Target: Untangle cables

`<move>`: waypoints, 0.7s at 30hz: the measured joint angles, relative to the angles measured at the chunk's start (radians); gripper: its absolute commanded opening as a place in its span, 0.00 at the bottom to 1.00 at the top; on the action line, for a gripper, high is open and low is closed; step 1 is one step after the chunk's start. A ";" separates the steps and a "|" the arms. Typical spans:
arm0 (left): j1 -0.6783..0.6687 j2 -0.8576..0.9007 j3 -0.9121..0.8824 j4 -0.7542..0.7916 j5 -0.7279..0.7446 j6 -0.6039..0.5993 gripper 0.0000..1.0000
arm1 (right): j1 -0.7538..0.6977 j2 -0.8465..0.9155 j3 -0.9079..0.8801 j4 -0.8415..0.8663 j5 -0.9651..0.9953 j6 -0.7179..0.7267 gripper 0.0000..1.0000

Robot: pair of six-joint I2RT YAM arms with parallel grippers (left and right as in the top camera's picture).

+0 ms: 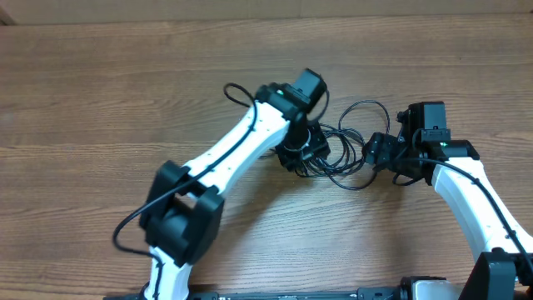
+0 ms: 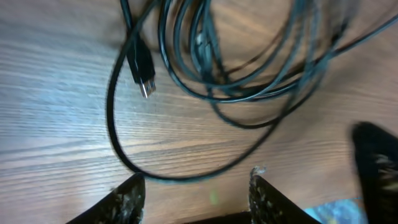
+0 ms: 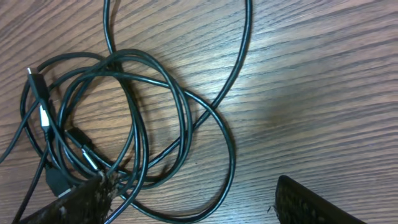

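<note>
The cables (image 1: 337, 154) are thin black cords lying in a loose tangle on the wooden table between my two grippers. My left gripper (image 1: 304, 154) is at the tangle's left side, my right gripper (image 1: 376, 154) at its right. In the left wrist view the left gripper (image 2: 196, 186) is open with bare wood between its fingertips. One cable loop (image 2: 168, 177) curves just beyond them, and a plug (image 2: 142, 67) lies farther off. In the right wrist view the right gripper (image 3: 189, 193) is open wide. Its left finger (image 3: 87, 199) rests over the coiled cables (image 3: 182, 96), and one loop lies between the jaws.
The wooden table (image 1: 100, 100) stretches out on all sides of the tangle. A single cable loop (image 1: 364, 104) reaches toward the far side. The left arm's own thick wire (image 1: 237, 90) arches beside its wrist. My right gripper's dark body (image 2: 376, 168) shows at the right edge of the left wrist view.
</note>
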 measured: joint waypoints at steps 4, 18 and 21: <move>-0.013 0.066 0.000 0.005 0.025 -0.050 0.56 | 0.000 0.000 0.000 0.000 0.008 0.000 0.81; -0.013 0.184 -0.001 0.097 -0.029 -0.098 0.54 | 0.000 0.000 0.000 -0.006 0.008 0.000 0.82; -0.013 0.184 -0.001 0.150 -0.087 -0.098 0.56 | 0.000 0.000 0.000 -0.007 0.008 0.000 0.81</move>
